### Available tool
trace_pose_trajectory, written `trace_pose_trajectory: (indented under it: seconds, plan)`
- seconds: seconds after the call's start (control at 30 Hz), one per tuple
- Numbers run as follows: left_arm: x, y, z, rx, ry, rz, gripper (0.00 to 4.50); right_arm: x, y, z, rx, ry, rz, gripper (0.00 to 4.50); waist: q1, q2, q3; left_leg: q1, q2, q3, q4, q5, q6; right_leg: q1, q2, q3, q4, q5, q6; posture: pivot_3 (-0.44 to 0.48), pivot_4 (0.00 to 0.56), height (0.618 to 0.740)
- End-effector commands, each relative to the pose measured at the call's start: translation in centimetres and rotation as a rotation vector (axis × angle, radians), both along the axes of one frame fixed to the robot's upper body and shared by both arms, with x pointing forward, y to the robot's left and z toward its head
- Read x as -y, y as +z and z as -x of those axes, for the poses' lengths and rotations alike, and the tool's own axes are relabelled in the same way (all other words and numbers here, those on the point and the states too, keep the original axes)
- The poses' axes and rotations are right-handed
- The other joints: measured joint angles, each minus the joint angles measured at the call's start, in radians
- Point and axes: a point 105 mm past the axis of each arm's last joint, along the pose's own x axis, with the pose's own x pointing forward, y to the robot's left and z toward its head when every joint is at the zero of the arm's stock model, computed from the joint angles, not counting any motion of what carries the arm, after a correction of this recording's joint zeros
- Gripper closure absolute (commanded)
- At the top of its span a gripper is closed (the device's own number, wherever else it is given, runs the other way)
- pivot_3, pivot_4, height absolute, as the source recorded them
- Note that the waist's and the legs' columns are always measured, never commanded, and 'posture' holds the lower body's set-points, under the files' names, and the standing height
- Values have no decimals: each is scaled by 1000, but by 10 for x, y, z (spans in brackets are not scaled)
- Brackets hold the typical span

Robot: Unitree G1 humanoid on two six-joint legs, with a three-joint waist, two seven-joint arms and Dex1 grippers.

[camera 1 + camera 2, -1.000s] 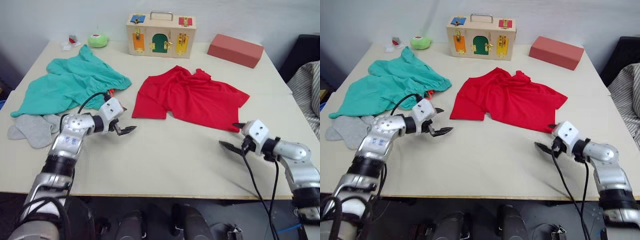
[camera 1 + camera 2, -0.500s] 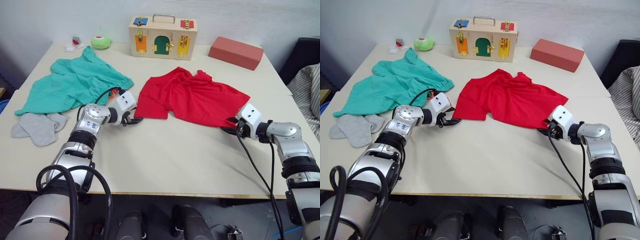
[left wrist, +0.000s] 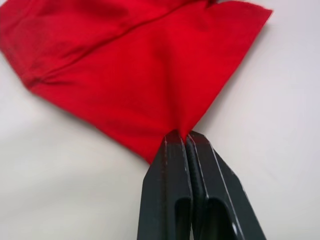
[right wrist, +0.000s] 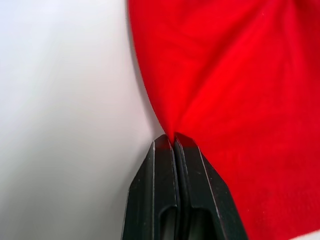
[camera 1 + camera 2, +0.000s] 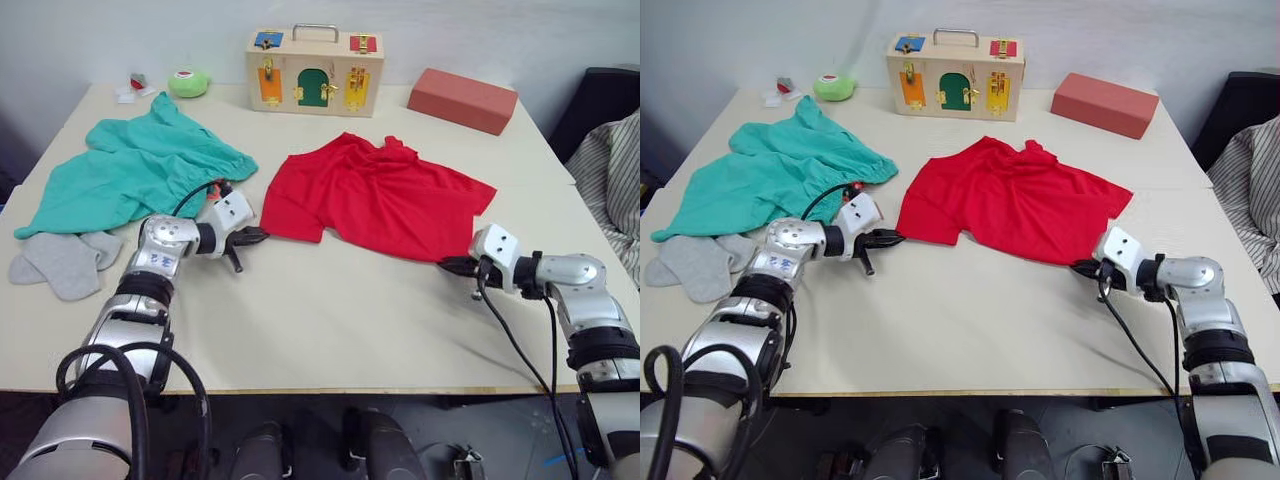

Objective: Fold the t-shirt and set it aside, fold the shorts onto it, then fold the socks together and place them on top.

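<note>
Both hands, newly closed, pinching t-shirt (image 5: 380, 195) edges.

The t-shirt (image 5: 385, 197) is soft matt red cloth, smooth in weave, puckering into fine creases where the black jaws pinch it. Both the left gripper (image 3: 186, 138) and the right gripper (image 4: 174, 139) have fingers of smooth dark plastic with a faint sheen. The shorts (image 5: 135, 170) are matt teal cloth, gathered at the waistband. The socks (image 5: 62, 260) look like fuzzy grey knit. The counter (image 5: 330, 320) is a smooth, pale, matt board. At the back, the box (image 5: 312, 68) is light unpainted wood with a shiny metal handle.
</note>
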Motion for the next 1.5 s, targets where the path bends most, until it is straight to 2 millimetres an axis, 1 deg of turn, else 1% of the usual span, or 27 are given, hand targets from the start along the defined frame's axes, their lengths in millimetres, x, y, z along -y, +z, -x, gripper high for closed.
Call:
trace_pose_trajectory:
  seconds: [0.03,0.1,0.2,0.33,0.4,0.47,0.57,0.63,0.7,0.77,0.9,0.97,1.07,1.13,1.37,1.5]
  plan:
    - [-3,16,28,32,-127,56,4481,3,5,16,11,64,18,4500,-1,0,0,0,0,0,0,0,0,0,0,0,0,0,0,0,150,740]
    - [-5,18,50,18,-182,74,4481,4,5,24,9,80,14,4500,-1,0,0,0,1,0,0,0,0,0,0,2,0,0,0,0,150,740]
    - [-11,14,93,-25,-232,72,4481,8,0,46,-24,111,22,4500,2,1,1,-1,2,-1,1,-1,0,0,0,7,-2,0,0,0,150,740]
    - [-18,6,133,-88,-234,35,4481,14,-9,69,-61,122,48,4500,8,1,1,1,2,-1,1,-3,0,0,-1,8,-3,-1,-1,0,150,740]
    - [-18,2,157,-130,-225,41,4481,19,-17,84,-78,114,62,4500,9,1,1,1,2,-1,1,-6,1,1,-1,8,-3,-1,-2,0,150,740]
    - [-16,0,170,-141,-218,41,4481,21,-23,93,-88,108,82,4500,14,2,1,3,2,-1,0,-8,0,2,-1,9,-3,-2,-2,0,150,740]
    - [-10,-1,182,-157,-225,34,4481,27,-29,100,-89,80,126,4500,28,2,1,3,2,-1,1,-11,-5,2,-1,9,-3,-2,-2,0,150,740]
    - [-7,-3,190,-174,-234,21,4481,30,-31,105,-92,51,137,4500,31,2,1,4,2,-1,1,-12,-4,2,-1,9,-3,-2,-2,0,150,740]
    - [-7,-4,197,-196,-234,-3,4481,30,-31,111,-106,39,124,4500,34,2,1,3,2,-1,1,-12,-4,2,-1,9,-4,-3,-3,0,150,740]
    - [-8,-8,201,-214,-228,-38,4481,28,-33,121,-136,48,124,4500,38,2,1,3,2,-1,0,-12,-4,2,-1,9,-4,-3,-3,0,150,740]
    - [-9,-7,203,-240,-210,-26,4481,28,-36,135,-173,39,149,4500,45,2,0,3,3,-1,0,-13,-2,2,-1,9,-5,-3,-2,0,150,740]
    - [-9,-8,205,-250,-215,-28,4481,30,-38,139,-190,17,172,4500,49,2,0,3,3,-1,0,-15,1,2,0,9,-6,-3,-2,0,150,740]
    - [-9,-6,202,-246,-208,-29,4481,37,-37,143,-212,-60,188,4500,56,2,0,3,3,-1,0,-16,1,2,0,9,-6,-4,-3,0,150,740]
    - [-8,-5,200,-249,-201,-24,4481,38,-35,150,-243,-81,197,4500,59,2,0,3,3,-1,0,-16,1,2,0,9,-7,-4,-3,0,150,740]
    - [-3,-10,203,-293,-223,-32,4481,32,-38,177,-389,-79,169,4500,57,1,0,2,3,-1,0,-16,4,3,0,9,-8,-4,-1,0,150,740]
    - [-2,-6,199,-291,-233,-29,4481,31,-35,176,-351,-96,125,4500,58,1,0,2,3,-1,0,-18,5,3,1,9,-8,-5,-1,0,150,740]
